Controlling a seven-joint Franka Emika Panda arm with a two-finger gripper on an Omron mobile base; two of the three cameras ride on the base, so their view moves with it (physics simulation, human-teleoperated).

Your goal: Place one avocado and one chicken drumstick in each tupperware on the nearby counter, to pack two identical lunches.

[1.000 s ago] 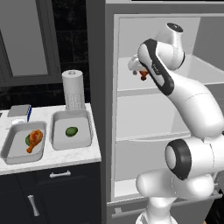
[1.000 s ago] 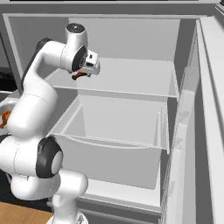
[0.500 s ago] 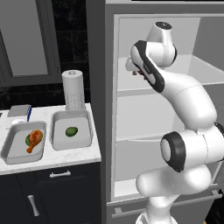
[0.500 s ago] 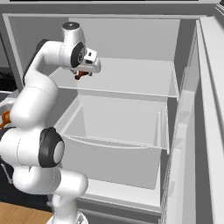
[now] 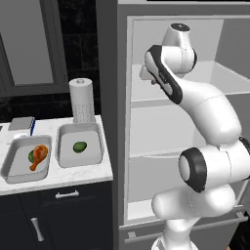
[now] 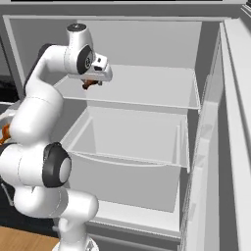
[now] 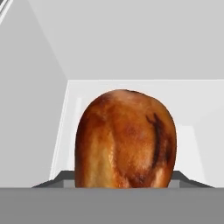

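Drumstick [image 7: 126, 139] looms right at the gripper [image 6: 89, 84] inside the open fridge, its browned meaty end sitting between the finger tips, just above the upper shelf [image 6: 147, 93] near that shelf's left edge. From the right base view a bit of orange-brown shows under the hand. Whether the jaws are clamped on it or merely around it, I cannot tell from where I stand.

Over on the counter [image 5: 73, 173], two tupperware containers sit side by side. The left tupperware [image 5: 12, 166], near the counter's front left, holds another drumstick [image 5: 39, 156] lying over an avocado [image 5: 31, 156]. The right tupperware [image 5: 95, 146] holds a single avocado [image 5: 79, 146] near its middle. A paper towel roll [image 5: 81, 100] stands upright just behind the right container, by the back edge.
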